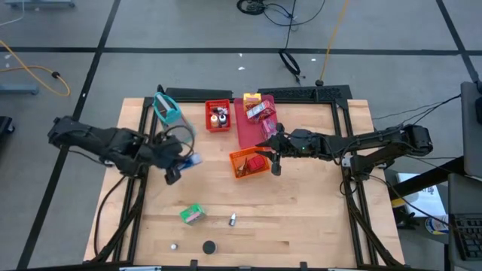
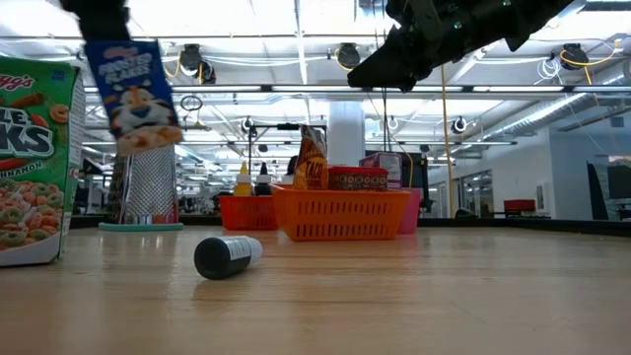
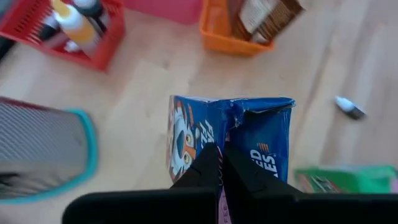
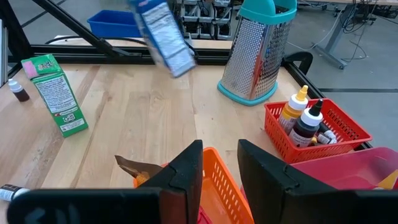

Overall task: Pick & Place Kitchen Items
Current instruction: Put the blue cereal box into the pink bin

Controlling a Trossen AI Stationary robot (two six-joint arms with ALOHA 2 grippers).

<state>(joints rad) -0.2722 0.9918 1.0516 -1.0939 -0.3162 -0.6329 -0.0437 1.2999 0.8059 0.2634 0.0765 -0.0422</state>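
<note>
My left end effector (image 3: pixel 219 163) is only pinching the blue box (image 3: pixel 231 138) by its top edge, so it might slip out mid-swing.

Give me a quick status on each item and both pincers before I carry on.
Left pincer: shut on blue cereal box.
Blue cereal box: lifted off the table, held by its top edge.
Right pincer: open, above the orange tray.
Orange tray: holds packets.
Red tray: holds upright bottles.
Green box: standing on the table.
Grater: upright.
Small dark bottle: on its side.
</note>
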